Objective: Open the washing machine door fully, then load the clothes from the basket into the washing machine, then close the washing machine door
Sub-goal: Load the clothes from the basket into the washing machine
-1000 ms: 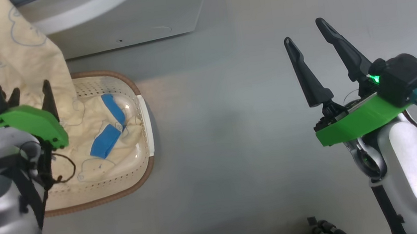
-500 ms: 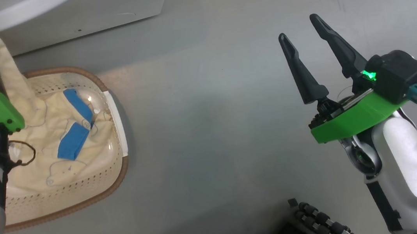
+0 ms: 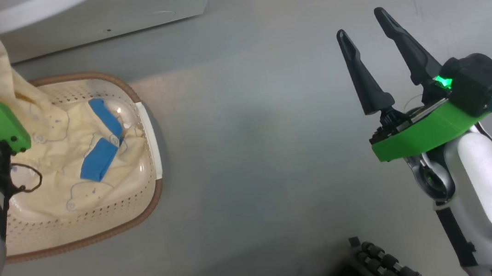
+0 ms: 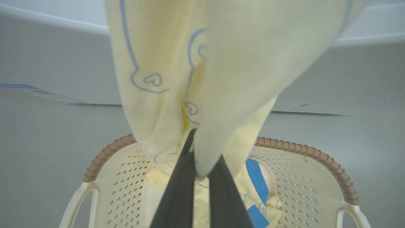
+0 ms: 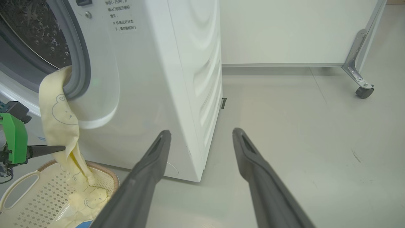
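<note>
Down at the front of the washer (image 5: 177, 79) the load is only half in, and that's where I think trouble starts. Right now the clothes (image 5: 60, 120) make one long cream strip. The top end is tucked over the grey gasket (image 5: 83, 60) into the drum, the middle hangs down the white front, and the bottom end is heaped in the basket (image 3: 111, 216) with the blue bands showing. The basket sits on the floor just beside the washer.

The left gripper (image 5: 61, 147) is pinched tight on a fold of the hanging middle, just above the basket. The right gripper (image 3: 359, 22) is spread wide with nothing in it, over bare floor well apart from the basket.

Stuff I'd worry about, biggest first:

- Most of the fabric's weight looks to be outside the drum. If the lift goes up or sideways instead of toward the opening, my guess is the tucked end slides back out over the gasket.
- Pushing just the middle in would leave a tail dangling. If the door closes on that, the cloth gets trapped against the gasket and it probably won't latch.
- The basket looks light. If the heap snags on the perforated wall, the pull could tip or drag it.
- The hold is on a thin fold near the fingertips, so a quick jerk could slip it free.

The right gripper is too far off to help catch anything.
</note>
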